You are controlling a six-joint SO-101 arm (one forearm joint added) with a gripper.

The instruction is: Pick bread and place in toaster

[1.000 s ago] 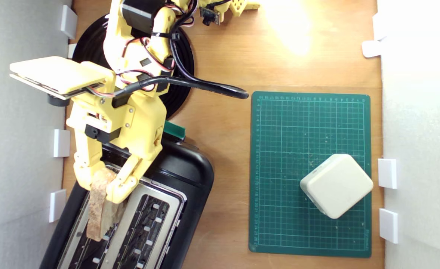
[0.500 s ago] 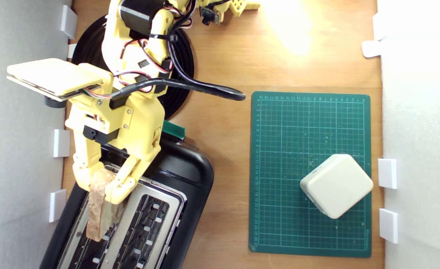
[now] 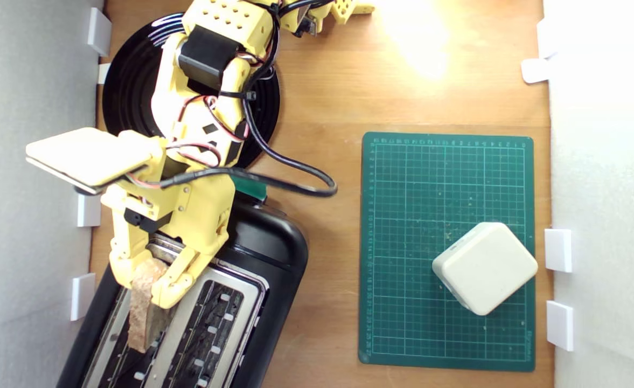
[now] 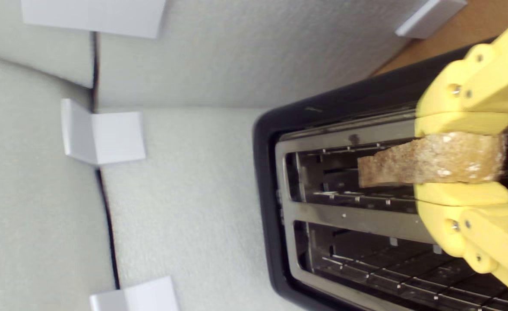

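Tan-crusted, pale, thin bread slice sits pinched edge-on between the yellow plastic fingers, now sunk lower into one slot of the big black silver-topped toaster. Since a moment ago the arm has dipped toward it, so release looks close.

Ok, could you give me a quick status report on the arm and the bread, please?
Gripper shut on bread. Bread edge-on over the toaster slot nearer the exterior view's left, not released. Slot looks unobstructed.
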